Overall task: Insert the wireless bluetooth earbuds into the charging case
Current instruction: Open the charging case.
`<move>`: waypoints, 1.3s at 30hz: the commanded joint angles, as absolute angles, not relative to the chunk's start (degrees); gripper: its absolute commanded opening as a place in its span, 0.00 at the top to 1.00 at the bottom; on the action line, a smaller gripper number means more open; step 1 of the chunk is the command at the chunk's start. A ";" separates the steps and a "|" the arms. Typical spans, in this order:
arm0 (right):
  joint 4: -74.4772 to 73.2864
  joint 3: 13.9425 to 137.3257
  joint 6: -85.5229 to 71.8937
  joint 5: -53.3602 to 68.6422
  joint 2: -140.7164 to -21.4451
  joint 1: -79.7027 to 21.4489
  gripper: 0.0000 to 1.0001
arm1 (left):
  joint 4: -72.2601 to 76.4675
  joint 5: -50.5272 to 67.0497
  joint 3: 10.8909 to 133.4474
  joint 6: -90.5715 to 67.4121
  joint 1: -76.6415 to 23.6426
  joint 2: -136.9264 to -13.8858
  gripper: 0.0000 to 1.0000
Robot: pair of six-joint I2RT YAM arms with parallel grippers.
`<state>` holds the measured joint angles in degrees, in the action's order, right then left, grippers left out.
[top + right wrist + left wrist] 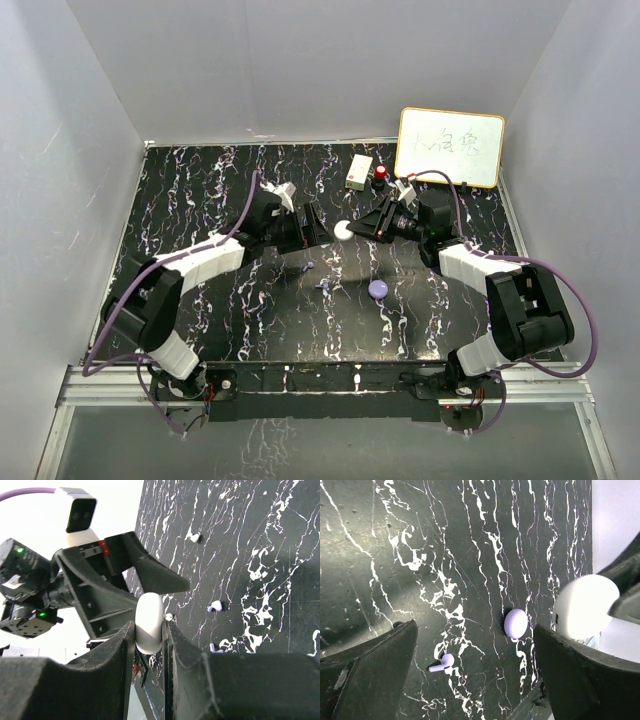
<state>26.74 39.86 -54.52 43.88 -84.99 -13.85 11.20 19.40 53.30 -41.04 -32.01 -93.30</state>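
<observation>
White round puck [149,614] is clamped in right gripper [149,632]; left gripper [475,630] is spread wide, empty. Lilac earbud [442,663] is seen on table [445,555], near of puck.

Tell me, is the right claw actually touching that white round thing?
Touching. The right wrist view shows the white puck pinched in the right gripper, with both fingers pressed against its sides and no gap.

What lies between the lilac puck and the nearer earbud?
Nothing. Only bare marbled table separates the puck from the earbud. The left wrist view shows this most clearly, and the top view agrees.
</observation>
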 commanded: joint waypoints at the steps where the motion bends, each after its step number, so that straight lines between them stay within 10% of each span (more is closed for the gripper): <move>1: 26.99 41.04 -52.33 42.71 -83.73 -13.90 1.00 | 7.70 14.73 51.85 -39.16 -32.21 -85.27 0.01; 39: 28.13 41.22 -52.25 44.68 -83.72 -13.96 1.00 | 15.73 17.13 54.92 -41.46 -34.88 -92.88 0.01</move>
